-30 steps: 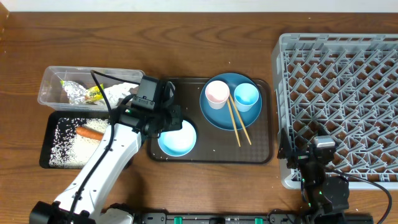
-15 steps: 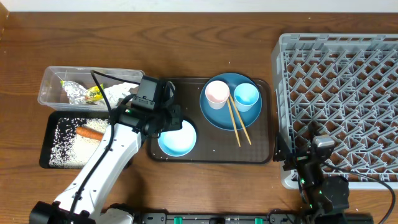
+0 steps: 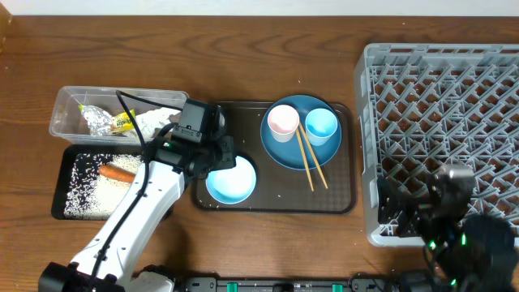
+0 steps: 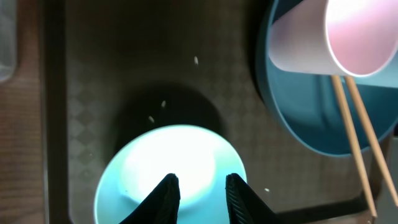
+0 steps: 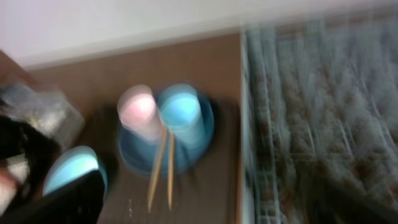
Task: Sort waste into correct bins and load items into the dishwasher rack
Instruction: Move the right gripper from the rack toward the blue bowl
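My left gripper [image 4: 200,190] hovers over the light blue bowl [image 3: 231,180] on the brown serving tray [image 3: 340,199]; its jaws stand a little apart with nothing between them. The blue plate [image 3: 302,150] carries the pink cup [image 3: 283,122], the light blue cup [image 3: 321,125] and the chopsticks [image 3: 310,162]. Foil [image 3: 104,122] and tissue [image 3: 156,119] lie in the clear tub [image 3: 63,105]. The carrot [image 3: 117,172] and rice [image 3: 85,191] lie in the black tray [image 3: 58,191]. My right gripper [image 3: 395,212] is wide open and empty at the front left corner of the dishwasher rack [image 3: 442,81]; its view is blurred.
A few rice grains [image 4: 157,112] lie loose on the serving tray beside the bowl. The rack's tall left wall [image 3: 363,130] stands close to the serving tray's right rim. Bare wooden table [image 3: 243,57] runs along the back.
The right arm has swung to the right and risen over the rack's front left corner. The left arm and the dishes have not moved.
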Motion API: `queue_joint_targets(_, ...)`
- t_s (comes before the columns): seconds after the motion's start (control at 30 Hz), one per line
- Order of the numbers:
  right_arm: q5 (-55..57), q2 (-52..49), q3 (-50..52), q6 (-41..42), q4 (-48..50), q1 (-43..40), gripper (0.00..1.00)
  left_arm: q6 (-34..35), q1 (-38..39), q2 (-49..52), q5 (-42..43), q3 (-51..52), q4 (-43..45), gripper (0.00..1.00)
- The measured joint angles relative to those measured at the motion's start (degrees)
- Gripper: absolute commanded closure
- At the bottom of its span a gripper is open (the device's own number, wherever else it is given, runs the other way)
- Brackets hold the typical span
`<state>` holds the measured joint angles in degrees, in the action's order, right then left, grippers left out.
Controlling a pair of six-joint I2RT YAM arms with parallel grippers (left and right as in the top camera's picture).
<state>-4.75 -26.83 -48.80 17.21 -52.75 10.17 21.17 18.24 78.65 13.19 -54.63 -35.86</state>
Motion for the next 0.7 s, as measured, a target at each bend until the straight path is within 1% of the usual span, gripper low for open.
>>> queue_joint_targets(0.07,0.02,-7.37,-6.51,0.15,-7.69,0.00,0.01,0.02,0.00,0.00,-0.52,0.00,0.04,0.71)
queue_joint_targets(0.13,-0.07,-14.53,-12.83,0.20,-13.29,0.00,0.01,-0.04,0.00,0.00,-0.83,0.00,0.07,0.64)
queue_joint_targets(0.27,-1.22,-24.81,-22.05,0.20,-15.82,0.00,0.01,0.17,0.00,0.00,-1.40,0.00,0.39,0.61)
queue_joint_targets(0.3,-2.08,-26.56,-23.30,0.20,-15.80,0.00,0.03,0.22,0.00,0.00,-1.40,0.00,0.37,0.61)
queue_joint_targets(0.33,-3.23,-27.89,-24.02,0.17,-15.54,0.00,0.18,0.24,0.00,0.00,-1.51,0.00,0.35,0.61)
queue_joint_targets(0.37,-4.55,-28.92,-24.33,0.00,-15.17,0.00,0.26,0.24,0.00,0.00,-1.60,0.00,0.31,0.61)
queue_joint_targets(0.43,-7.06,-30.77,-24.44,0.68,-15.02,0.02,0.29,0.22,-0.02,0.00,-1.60,0.00,0.26,0.62)
queue_joint_targets(0.53,-8.87,-33.66,-24.44,1.53,-15.17,0.66,0.38,0.33,-0.44,0.00,-1.60,0.00,-0.13,0.62)
queue_joint_targets(0.63,-9.92,-37.62,-24.44,2.10,-15.56,4.31,0.43,1.92,-2.36,0.00,-1.62,0.00,-1.97,0.61)
queue_joint_targets(0.7,-10.32,-40.37,-24.44,2.23,-15.37,7.58,0.44,3.15,-4.35,0.00,-1.66,0.00,-3.34,0.58)
